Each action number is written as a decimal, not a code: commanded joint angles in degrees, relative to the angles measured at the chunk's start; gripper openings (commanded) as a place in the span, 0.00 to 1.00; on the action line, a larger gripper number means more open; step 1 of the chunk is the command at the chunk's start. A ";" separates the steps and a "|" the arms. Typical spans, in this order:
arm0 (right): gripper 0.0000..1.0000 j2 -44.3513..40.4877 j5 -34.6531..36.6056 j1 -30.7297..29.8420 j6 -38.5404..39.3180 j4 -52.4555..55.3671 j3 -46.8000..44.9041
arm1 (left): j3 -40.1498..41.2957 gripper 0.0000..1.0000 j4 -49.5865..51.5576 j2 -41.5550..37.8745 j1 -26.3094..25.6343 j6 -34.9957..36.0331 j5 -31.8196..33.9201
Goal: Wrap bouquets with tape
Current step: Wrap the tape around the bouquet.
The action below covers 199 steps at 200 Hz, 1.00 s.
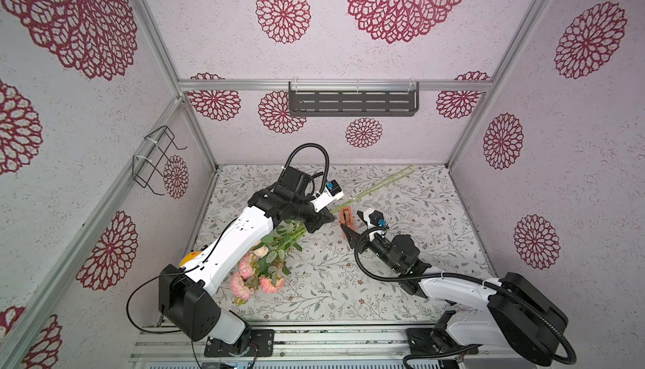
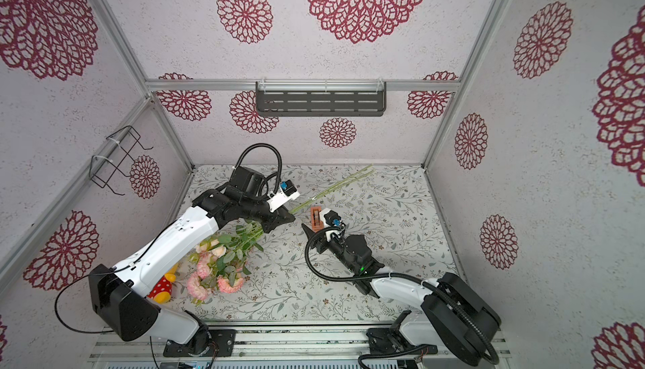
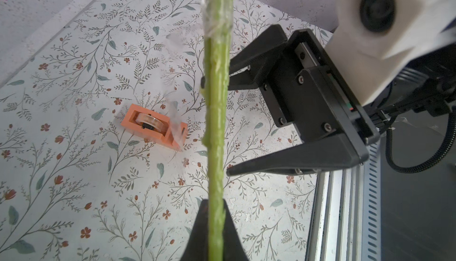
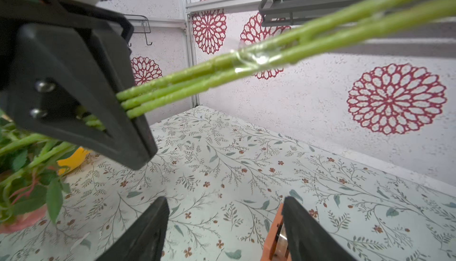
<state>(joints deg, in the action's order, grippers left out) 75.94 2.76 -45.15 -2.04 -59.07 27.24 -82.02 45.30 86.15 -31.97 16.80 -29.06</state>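
The bouquet [image 1: 260, 269] lies on the floral mat, pink and peach blooms toward the front left, and its green stems [image 1: 380, 184] run up to the back right. My left gripper [image 3: 216, 205] is shut on the stems [image 3: 217, 124] partway along. A band of clear tape [image 3: 217, 13] binds the stems [image 4: 251, 58] beyond the grip. The orange tape dispenser [image 1: 346, 218] stands on the mat beside the stems. My right gripper [image 4: 225, 199] is open well above the mat, with the dispenser [image 4: 272, 235] down below it. Nothing is clamped in it.
A yellow and red toy [image 2: 163, 287] sits by the left arm's base. A dark slotted shelf [image 1: 352, 104] hangs on the back wall and a wire rack [image 1: 157, 161] on the left wall. A metal rail [image 1: 331, 341] runs along the table's front edge.
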 commanded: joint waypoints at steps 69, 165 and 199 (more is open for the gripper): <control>0.59 6.68 0.13 0.30 3.77 -2.15 6.74 | -0.16 0.00 -0.04 -1.85 0.23 -1.24 -3.91; 0.00 -3.44 -5.94 -0.37 1.43 6.24 2.80 | 0.72 0.00 -0.69 -2.42 0.94 -1.92 0.17; 0.00 -11.22 -7.07 -2.08 1.77 24.02 2.81 | 1.33 0.00 -1.19 -1.95 1.29 -2.96 2.56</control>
<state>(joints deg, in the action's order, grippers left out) 69.89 -2.37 -45.80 0.32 -47.22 29.54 -81.56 45.28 84.93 -31.42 15.77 -28.62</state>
